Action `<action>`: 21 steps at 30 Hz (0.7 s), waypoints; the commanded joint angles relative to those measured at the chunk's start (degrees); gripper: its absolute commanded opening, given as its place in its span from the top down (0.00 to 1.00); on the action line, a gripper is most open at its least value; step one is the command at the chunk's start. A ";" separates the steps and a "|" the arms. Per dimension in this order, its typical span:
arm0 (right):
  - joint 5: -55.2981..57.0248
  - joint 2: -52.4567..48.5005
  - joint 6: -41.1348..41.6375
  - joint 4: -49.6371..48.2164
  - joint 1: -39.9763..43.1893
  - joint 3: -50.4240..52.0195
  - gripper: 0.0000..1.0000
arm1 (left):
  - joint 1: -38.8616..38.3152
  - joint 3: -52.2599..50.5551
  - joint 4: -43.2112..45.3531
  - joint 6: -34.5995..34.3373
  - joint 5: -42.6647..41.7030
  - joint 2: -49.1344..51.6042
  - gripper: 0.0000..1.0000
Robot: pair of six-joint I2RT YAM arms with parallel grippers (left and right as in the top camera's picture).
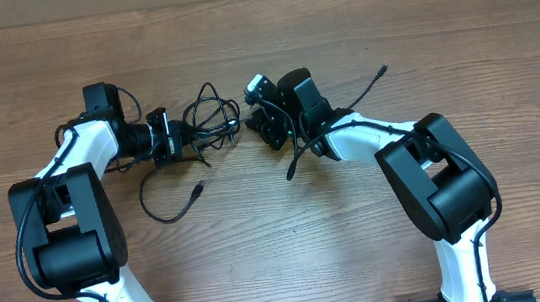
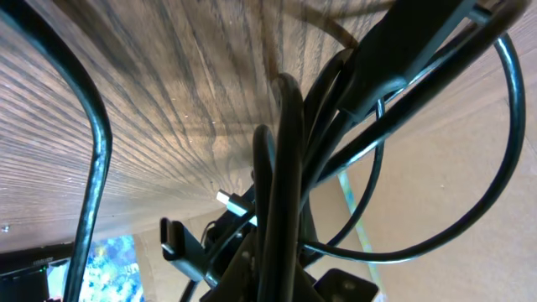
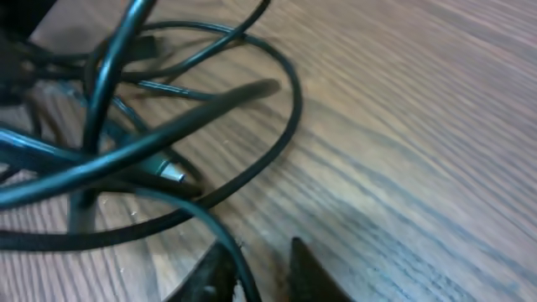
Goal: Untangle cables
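The cables (image 1: 209,122) lie in a messy bunch just above the middle of the overhead view, on the wooden table (image 1: 357,21). One strand loops down and to the left and ends in a small plug (image 1: 199,188). The left gripper (image 1: 176,141) sits at the left edge of the bunch, pressed together on the cables. Its own camera is crowded by strands right in front of it. The right gripper (image 3: 264,277) is at the right edge of the bunch. Its fingers (image 3: 312,273) are close together, with one thin strand running down between them. I cannot tell if they squeeze it.
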State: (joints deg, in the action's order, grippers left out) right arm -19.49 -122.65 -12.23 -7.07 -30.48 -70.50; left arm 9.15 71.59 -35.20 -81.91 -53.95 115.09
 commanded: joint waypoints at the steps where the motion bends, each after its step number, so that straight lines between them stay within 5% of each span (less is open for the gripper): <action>1: -0.76 -0.92 0.15 0.46 -0.26 -0.37 0.89 | 0.15 -0.20 -0.39 1.42 -0.07 -1.86 0.96; 13: -0.76 -0.90 1.36 3.96 -0.26 -0.39 0.96 | 0.17 -0.20 -0.35 2.67 4.07 -1.86 0.94; 17: -2.03 0.42 4.94 5.75 -0.26 -0.39 0.96 | 0.17 -0.20 -0.28 6.60 9.14 -1.86 0.74; 21: -2.69 3.85 7.82 10.75 -0.20 -0.39 0.96 | 0.17 -0.20 3.17 27.19 13.09 -1.86 0.46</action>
State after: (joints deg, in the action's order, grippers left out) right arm -21.21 -122.28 -8.10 1.69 -30.48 -70.54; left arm 9.15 71.57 -33.71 -70.94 -45.60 115.09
